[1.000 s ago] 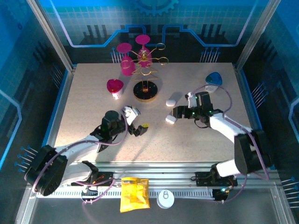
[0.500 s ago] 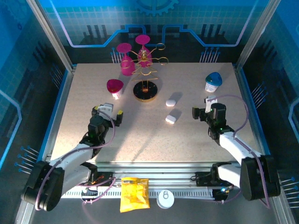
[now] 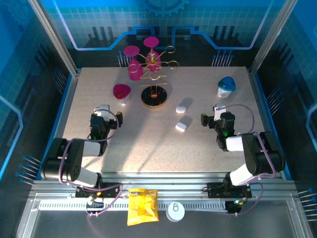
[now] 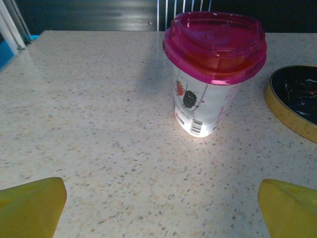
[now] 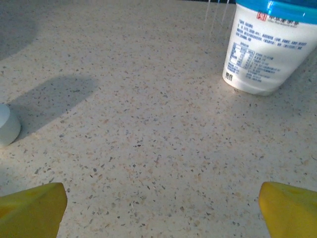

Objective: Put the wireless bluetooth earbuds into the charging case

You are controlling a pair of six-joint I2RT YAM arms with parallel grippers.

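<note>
Your left gripper (image 4: pixel 159 218) is released, fingers wide, empty, facing pink cup (image 4: pixel 213 74). Your right gripper (image 5: pixel 159 213) likewise, facing blue cup (image 5: pixel 270 44). Top view: upper case (image 3: pixel 183 107) and lower case (image 3: pixel 182 126) lie mid-frame, apart, left of right gripper.

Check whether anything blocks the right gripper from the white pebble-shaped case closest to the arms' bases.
Nothing visible does: bare speckled tabletop lies between the right gripper and that white pebble-shaped case. The blue-lidded white cup stands farther back, off that path.

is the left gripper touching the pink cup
Apart. The left wrist view shows bare table between the left gripper and the pink cup.
</note>
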